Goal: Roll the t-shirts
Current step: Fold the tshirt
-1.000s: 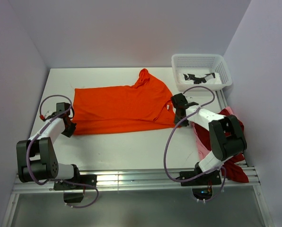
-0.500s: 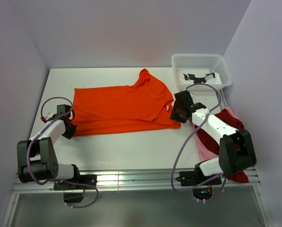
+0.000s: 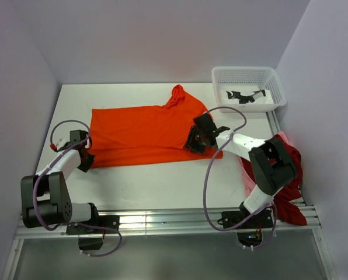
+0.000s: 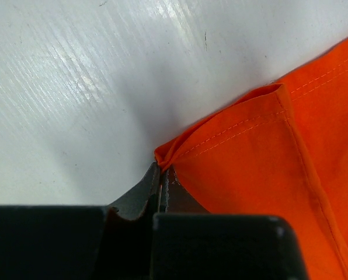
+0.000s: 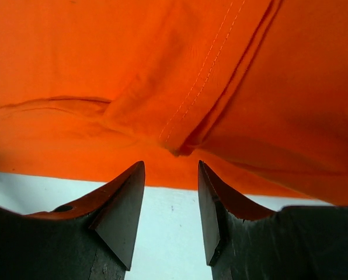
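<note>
The bright orange t-shirt (image 3: pixel 148 133) lies folded flat across the middle of the table. It also shows in the left wrist view (image 4: pixel 261 163) and the right wrist view (image 5: pixel 180 70). My left gripper (image 3: pixel 87 156) is shut on the shirt's near left corner (image 4: pixel 162 158). My right gripper (image 3: pixel 192 143) is open and empty, its fingertips (image 5: pixel 133 175) over the shirt, just inside its near right hem. The dark red t-shirt (image 3: pixel 288 175) and the pale pink t-shirt (image 3: pixel 250 184) lie in a heap at the right edge, partly hidden by the right arm.
A white lattice basket (image 3: pixel 249 79) holding white and black items stands at the back right. Pale walls close in the table on the left, back and right. A metal rail (image 3: pixel 162 221) runs along the near edge.
My right gripper has moved left from the shirt's right end over its near right hem. The left gripper has stayed on the near left corner.
</note>
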Available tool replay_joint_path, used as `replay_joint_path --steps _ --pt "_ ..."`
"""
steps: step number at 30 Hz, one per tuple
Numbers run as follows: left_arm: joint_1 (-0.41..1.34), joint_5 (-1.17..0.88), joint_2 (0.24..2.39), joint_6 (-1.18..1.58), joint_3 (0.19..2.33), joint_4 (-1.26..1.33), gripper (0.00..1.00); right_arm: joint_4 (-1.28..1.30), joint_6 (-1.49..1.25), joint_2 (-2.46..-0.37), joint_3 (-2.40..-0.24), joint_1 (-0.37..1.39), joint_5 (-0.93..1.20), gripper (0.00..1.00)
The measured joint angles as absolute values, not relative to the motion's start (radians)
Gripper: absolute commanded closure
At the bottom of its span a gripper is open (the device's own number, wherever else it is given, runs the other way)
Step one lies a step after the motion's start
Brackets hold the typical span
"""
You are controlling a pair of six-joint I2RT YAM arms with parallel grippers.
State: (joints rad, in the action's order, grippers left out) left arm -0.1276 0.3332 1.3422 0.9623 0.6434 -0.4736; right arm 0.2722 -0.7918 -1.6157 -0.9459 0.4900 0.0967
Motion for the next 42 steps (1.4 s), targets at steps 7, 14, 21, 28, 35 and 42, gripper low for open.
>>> replay_joint_path --steps 7,14,21,28,35,42 --pt "-0.128 0.333 1.332 0.962 0.638 -0.471 0.99 0.244 -0.839 -1.709 -0.979 0.502 0.096 0.56" --pt "-0.128 0.333 1.33 0.962 0.633 -0.467 0.99 0.215 -0.855 -1.712 -1.012 0.502 0.075 0.79" --pt "-0.128 0.332 1.33 0.961 0.632 -0.466 0.99 0.207 -0.861 -1.767 -1.061 0.502 0.072 1.0" --pt "-0.128 0.331 1.329 0.958 0.632 -0.464 0.99 0.216 -0.828 -1.851 -1.182 0.509 0.072 1.0" --pt "-0.128 0.33 1.319 0.957 0.626 -0.46 0.99 0.228 -0.794 -1.886 -1.27 0.517 0.072 1.0" --pt "-0.128 0.33 1.319 0.955 0.626 -0.459 1.0 0.242 -0.767 -1.967 -1.351 0.517 0.079 1.0"
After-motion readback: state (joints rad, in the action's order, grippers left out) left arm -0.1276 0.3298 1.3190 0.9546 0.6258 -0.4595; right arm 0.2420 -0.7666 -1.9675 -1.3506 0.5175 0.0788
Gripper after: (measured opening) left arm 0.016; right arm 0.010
